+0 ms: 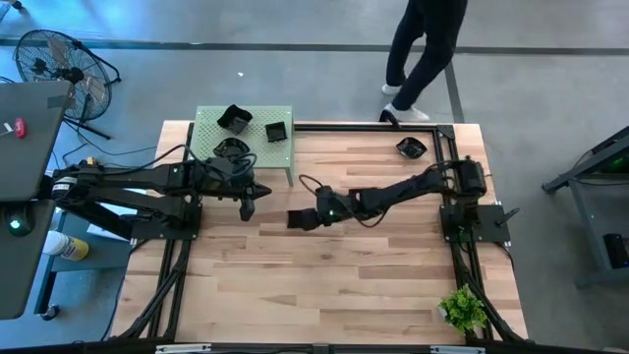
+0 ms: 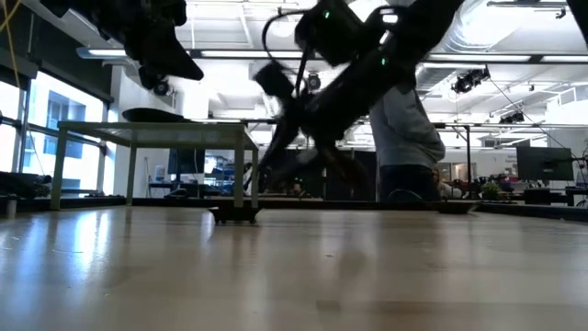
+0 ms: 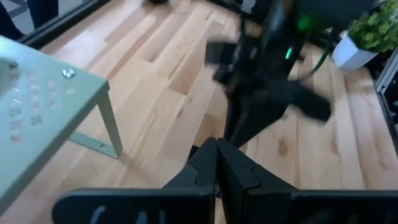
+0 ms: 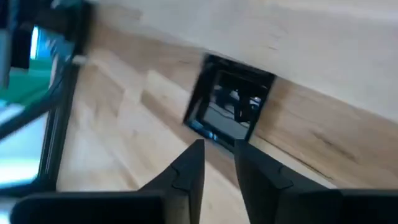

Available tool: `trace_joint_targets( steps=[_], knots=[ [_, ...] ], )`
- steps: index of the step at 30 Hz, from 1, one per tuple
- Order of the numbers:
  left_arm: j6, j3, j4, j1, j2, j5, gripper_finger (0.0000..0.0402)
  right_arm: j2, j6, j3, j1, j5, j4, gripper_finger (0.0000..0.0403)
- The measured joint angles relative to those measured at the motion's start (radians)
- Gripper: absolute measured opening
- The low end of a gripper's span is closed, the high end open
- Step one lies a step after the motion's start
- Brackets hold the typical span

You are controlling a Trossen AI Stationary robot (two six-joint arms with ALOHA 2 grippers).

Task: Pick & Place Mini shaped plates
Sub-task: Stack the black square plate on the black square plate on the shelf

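I have the right gripper (image 4: 217, 163) above mid-bench, fingers slightly parted and gripping nothing, just over a square mini plate (image 4: 229, 109) lying flat on the wood. I would lift straight clear without nudging it. Left gripper (image 3: 217, 163) waits pinched closed, empty, beside the green stand (image 1: 257, 149) holding three plates.

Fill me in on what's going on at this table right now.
The right gripper hovers mid-table, fingers slightly apart, over a square black mini plate lying on the wood. The left gripper waits shut beside the green stand, which already carries three black plates. Another plate sits near the table's far right edge.
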Motion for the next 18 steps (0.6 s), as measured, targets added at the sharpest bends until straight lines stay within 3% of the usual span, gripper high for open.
trace_joint_targets(
  steps=[4,10,18],
  knots=[
    [0.000,0.000,0.001,-0.027,0.033,-0.014,0.0000,-0.089,-0.212,0.000,-0.025,-0.069,-0.046,0.0082],
    [-0.024,0.005,0.011,-0.125,0.144,-0.093,0.0000,-0.190,-0.526,-0.019,-0.030,-0.079,-0.080,0.0009],
    [-0.075,0.092,-0.019,-0.192,0.329,-0.157,0.0001,-0.343,-0.572,-0.268,-0.032,-0.056,0.216,0.0003]
  ],
)
